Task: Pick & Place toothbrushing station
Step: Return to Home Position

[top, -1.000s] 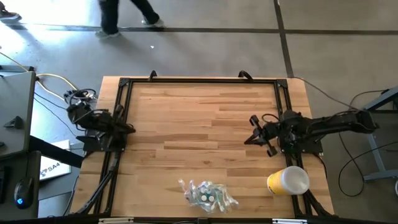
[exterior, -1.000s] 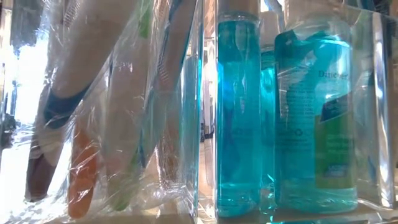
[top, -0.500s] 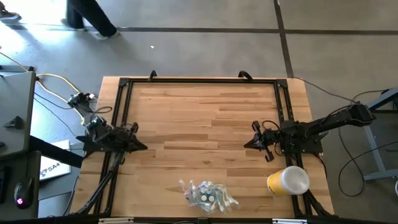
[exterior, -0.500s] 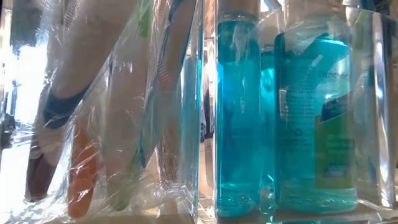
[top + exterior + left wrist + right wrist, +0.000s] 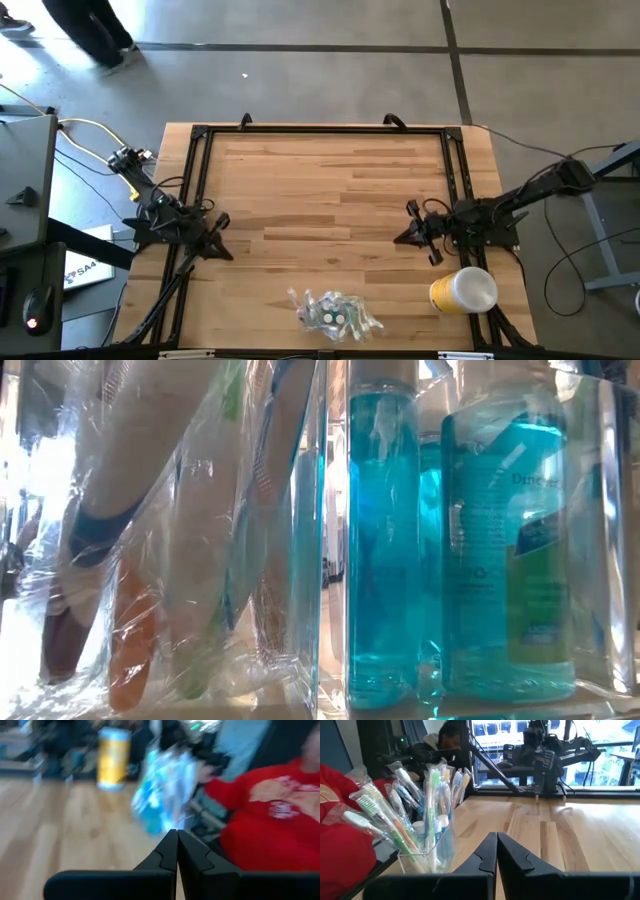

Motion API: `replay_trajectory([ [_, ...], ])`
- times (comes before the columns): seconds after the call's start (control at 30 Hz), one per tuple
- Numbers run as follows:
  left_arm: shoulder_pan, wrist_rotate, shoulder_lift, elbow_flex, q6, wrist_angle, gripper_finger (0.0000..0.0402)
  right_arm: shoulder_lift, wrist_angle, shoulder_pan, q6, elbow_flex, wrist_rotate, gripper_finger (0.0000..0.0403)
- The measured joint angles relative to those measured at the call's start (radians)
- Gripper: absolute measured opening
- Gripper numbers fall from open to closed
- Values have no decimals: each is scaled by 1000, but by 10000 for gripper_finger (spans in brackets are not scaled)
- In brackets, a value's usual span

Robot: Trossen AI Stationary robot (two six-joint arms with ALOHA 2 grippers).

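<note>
A clear organizer stands near the table's near edge, at the middle. It holds several plastic-wrapped toothbrushes and blue mouthwash bottles. The low view looks at it from close up. A yellow canister stands upright at the near right. My left gripper is shut and empty at the table's left side, pointing toward the organizer. My right gripper is shut and empty at the right side, above and beyond the canister; its wrist view shows the organizer ahead.
A black frame runs around the wooden tabletop. A person in a red top sits beyond the near edge. Another person walks on the floor beyond the far edge. Bare wood lies between the two grippers.
My left gripper has swung toward the table's near edge and turned toward the organizer. My right gripper has shifted a little toward the near edge. The person on the far floor has walked to the left.
</note>
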Motion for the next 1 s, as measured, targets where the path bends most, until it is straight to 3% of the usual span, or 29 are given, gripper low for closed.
replay_trajectory([
  [0.13, 0, 87, 1, -41, 106, 95, 0, 0, -22, 37, 7, 0, 31, 3],
  [0.47, 0, 22, 21, -42, 173, 104, 0, 0, -36, 111, 32, -1, 234, 3],
  [0.8, 0, 4, 21, -43, 192, 110, 0, -83, -139, 122, -3, -1, 57, 3],
  [1.0, 0, 4, 21, -43, 191, 110, 0, -245, -312, 60, -14, -2, 107, 3],
])
